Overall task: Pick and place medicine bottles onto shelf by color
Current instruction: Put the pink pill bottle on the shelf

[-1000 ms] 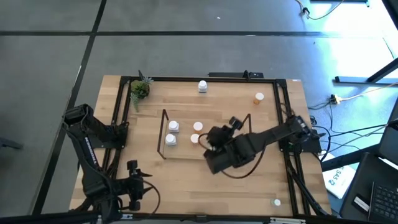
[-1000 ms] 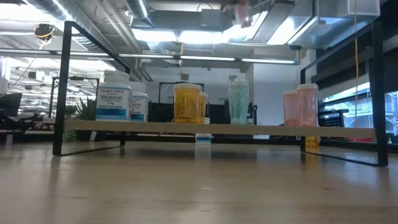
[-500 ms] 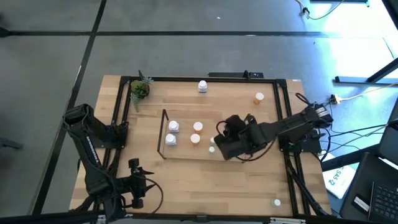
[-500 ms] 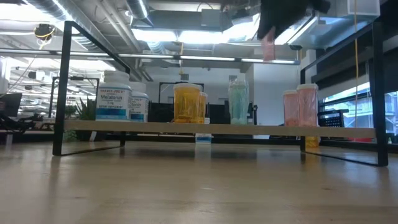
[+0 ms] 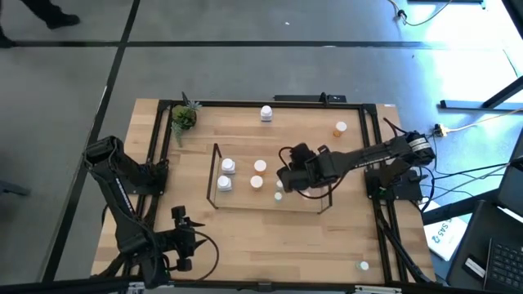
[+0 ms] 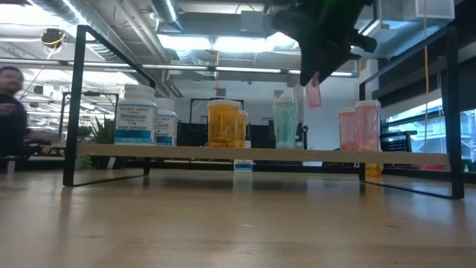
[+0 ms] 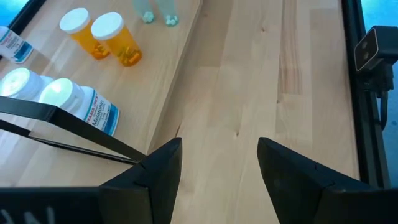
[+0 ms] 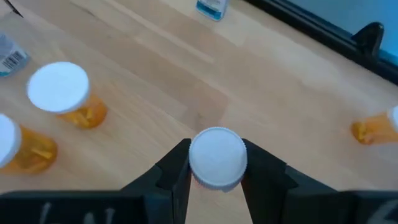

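One pink bottle [image 6: 313, 92] hangs clamped in our right gripper [image 8: 217, 163] above the shelf [image 6: 260, 154]; next we lower it beside the pink pair [image 6: 358, 128]. Our left gripper [image 7: 219, 163] waits open.

From table height I can read "TRADER JOE'S" and, larger beneath it, "Melatonin" on the blue-and-white label of the big white melatonin bottle [image 6: 135, 114] standing at the end of the shelf [image 6: 260, 155]. The finer lines under that word are too small for me to make out, and the smaller white bottle [image 6: 166, 126] just beside it carries a label I cannot read. Past my left fingers, the white bottle lying nearest on the shelf [image 7: 74, 104] shows a blue label with "Melatonin" on it, and nothing else around me bears legible writing.
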Robot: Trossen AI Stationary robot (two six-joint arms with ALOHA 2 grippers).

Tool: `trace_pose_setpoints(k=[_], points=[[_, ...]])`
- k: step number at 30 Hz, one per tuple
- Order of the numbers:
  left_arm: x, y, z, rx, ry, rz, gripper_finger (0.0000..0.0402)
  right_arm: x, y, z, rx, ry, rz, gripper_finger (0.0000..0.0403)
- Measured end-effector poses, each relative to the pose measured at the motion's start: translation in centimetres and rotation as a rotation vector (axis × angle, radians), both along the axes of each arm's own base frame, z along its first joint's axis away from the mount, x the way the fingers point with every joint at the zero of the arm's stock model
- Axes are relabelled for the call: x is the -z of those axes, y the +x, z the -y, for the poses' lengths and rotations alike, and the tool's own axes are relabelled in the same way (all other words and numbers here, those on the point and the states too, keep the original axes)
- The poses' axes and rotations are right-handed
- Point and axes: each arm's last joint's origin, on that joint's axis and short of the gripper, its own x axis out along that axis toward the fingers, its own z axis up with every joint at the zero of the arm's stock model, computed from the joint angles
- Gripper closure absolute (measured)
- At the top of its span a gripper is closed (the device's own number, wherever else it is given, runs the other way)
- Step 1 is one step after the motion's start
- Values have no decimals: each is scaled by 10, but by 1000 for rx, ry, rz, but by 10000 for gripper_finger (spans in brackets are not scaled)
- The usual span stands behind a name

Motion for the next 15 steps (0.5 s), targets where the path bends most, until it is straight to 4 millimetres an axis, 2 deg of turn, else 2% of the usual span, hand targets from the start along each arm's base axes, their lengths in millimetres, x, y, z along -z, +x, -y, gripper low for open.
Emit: trace_pose_setpoints(k=[6,15], points=[[0,0,0,0,0,0,198,0,4,12,-101,5,-78,281],[0,0,0,0,-2,0,198,-1,12,10,-369,-20,-167,281]])
